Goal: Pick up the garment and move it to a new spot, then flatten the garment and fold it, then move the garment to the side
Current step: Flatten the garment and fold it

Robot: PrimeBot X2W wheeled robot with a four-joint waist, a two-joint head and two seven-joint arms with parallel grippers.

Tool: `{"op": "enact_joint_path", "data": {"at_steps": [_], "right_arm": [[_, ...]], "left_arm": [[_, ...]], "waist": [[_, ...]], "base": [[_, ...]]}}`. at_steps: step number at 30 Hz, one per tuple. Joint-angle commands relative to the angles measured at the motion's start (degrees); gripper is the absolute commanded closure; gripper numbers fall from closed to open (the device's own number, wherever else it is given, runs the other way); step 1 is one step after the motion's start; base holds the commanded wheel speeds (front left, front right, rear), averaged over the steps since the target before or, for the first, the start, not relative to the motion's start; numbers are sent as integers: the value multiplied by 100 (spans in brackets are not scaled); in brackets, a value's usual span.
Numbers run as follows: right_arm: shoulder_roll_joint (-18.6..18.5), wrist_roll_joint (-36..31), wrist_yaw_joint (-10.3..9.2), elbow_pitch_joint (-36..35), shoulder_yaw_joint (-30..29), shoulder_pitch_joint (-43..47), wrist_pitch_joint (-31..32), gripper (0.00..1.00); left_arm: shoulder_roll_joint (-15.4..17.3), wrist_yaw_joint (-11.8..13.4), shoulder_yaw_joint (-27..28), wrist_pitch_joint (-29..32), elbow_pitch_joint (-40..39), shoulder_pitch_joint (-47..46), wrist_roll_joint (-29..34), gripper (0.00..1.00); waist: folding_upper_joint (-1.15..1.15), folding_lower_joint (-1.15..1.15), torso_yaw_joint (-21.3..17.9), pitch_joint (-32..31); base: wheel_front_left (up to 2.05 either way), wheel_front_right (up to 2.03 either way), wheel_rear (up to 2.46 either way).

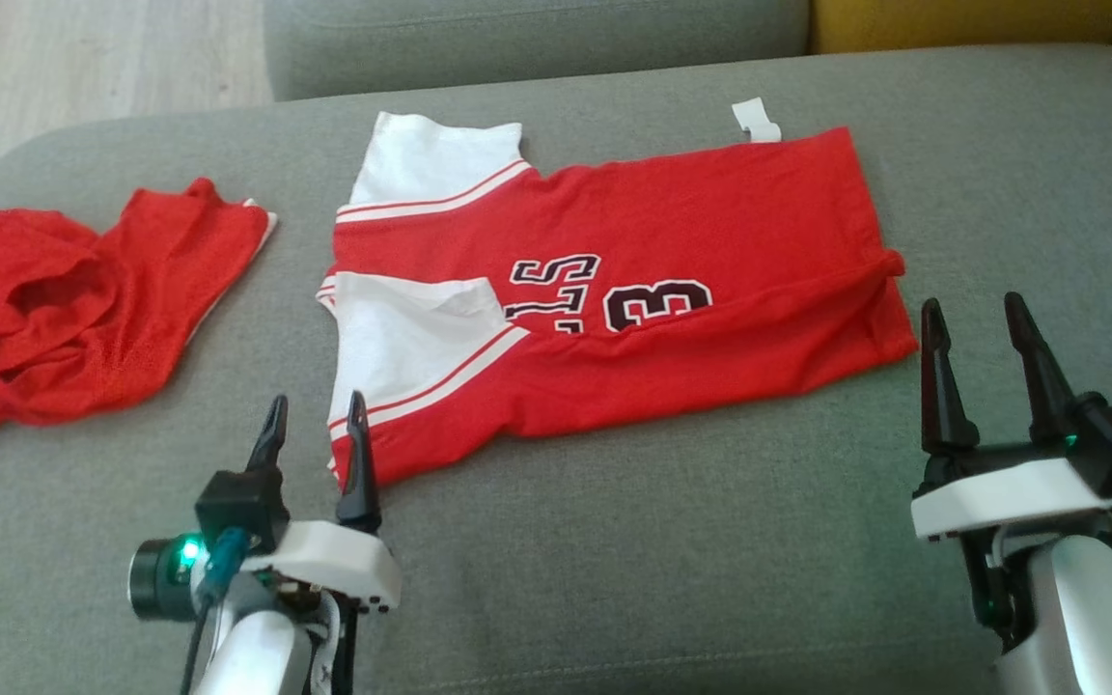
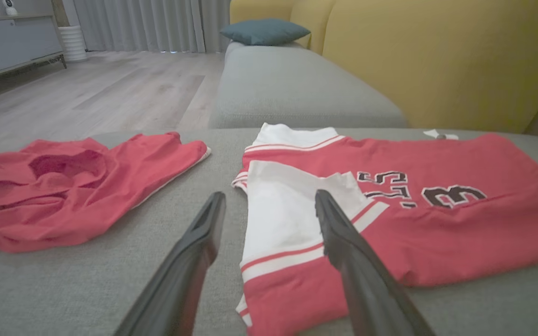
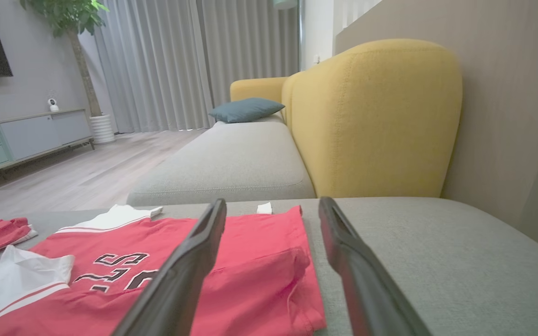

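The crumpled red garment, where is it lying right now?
In the head view the crumpled red garment lies at the left end of the grey cushion, apart from and left of the flat red-and-white jersey.

A grey sofa seat [image 3: 231, 163] is being backed by yellow cushions [image 3: 371, 121], a teal pillow [image 3: 245, 109] being borne on it. The pale wood floor [image 3: 87, 172] is being edged by grey curtains [image 3: 157, 65], a low cabinet [image 3: 31, 135] and a potted plant [image 3: 70, 14].
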Motion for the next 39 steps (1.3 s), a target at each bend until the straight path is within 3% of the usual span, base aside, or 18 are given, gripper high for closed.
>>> {"op": "enact_joint_path", "data": {"at_steps": [1,10,23,24,25,28,34,39], "right_arm": [[2,-62,22,-256,83,-184,14,0],[1,-24,22,-508,-36,-218,165,0],[72,22,22,-586,-115,-287,267,0],[78,21,22,-583,-118,-291,268,0],[84,17,22,-578,-126,-294,272,0],[95,6,22,-559,-172,-298,298,0],[164,58,22,-211,-451,-368,747,0],[206,227,22,391,-716,-681,1260,0]], "left_arm": [[11,25,248,-30,36,-338,81,0],[111,171,234,466,1564,-816,160,0],[133,-105,34,1122,2558,-1101,32,0],[129,-143,7,1163,2599,-1121,25,54],[125,-179,-14,1160,2613,-1142,18,100],[124,-192,-12,1028,2576,-1190,3,100],[98,-66,72,146,1970,-1346,28,100],[63,-124,-17,-8,1213,-1376,123,100]], "waist": [[0,0,-54,41],[0,0,-282,199],[0,0,-452,328],[0,0,-458,331],[0,0,-461,332],[0,0,-454,331],[0,0,-334,291],[0,0,-159,383]], "base": [[0,0,0],[0,0,0],[0,0,0],[0,0,0],[0,0,0],[0,0,0],[0,0,0],[0,0,0]]}}
